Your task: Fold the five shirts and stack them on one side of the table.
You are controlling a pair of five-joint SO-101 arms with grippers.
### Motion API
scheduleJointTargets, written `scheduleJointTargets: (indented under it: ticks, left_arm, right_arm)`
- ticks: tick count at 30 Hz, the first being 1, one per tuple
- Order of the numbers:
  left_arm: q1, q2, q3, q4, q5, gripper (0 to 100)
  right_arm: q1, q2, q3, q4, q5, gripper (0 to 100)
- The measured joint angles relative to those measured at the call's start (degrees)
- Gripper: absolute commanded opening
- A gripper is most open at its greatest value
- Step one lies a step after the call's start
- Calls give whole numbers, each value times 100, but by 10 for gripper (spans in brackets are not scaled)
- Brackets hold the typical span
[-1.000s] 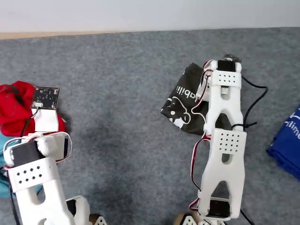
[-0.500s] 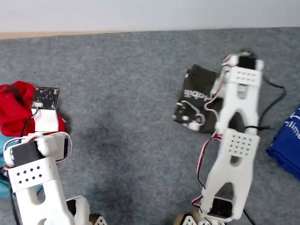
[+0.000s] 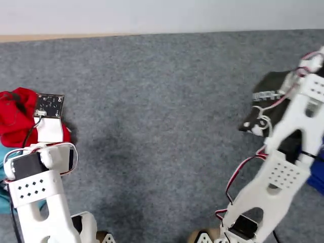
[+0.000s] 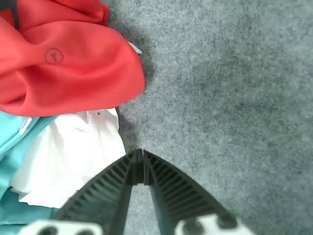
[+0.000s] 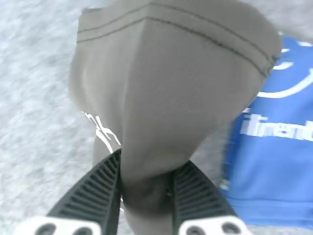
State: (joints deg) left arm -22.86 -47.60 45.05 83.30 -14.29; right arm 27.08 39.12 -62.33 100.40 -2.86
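While right pincer (image 5: pixel 149 166) grips dark shirt (image 5: pixel 186 73), left pincer (image 4: pixel 141 160) clenched empty, near red shirt (image 4: pixel 73 68).

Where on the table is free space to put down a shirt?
Free: the middle of the grey mat, between the red shirt and the dark shirt in the right gripper. Crowded: beside the red shirt, and near the blue shirt.
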Motion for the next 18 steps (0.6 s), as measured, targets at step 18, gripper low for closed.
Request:
scheduleJointTargets:
  ticks: [18]
  left_arm:
    - [0, 0, 0, 0, 0, 7]
  right_arm:
    - [1609, -501, 844, 0, 1178, 9]
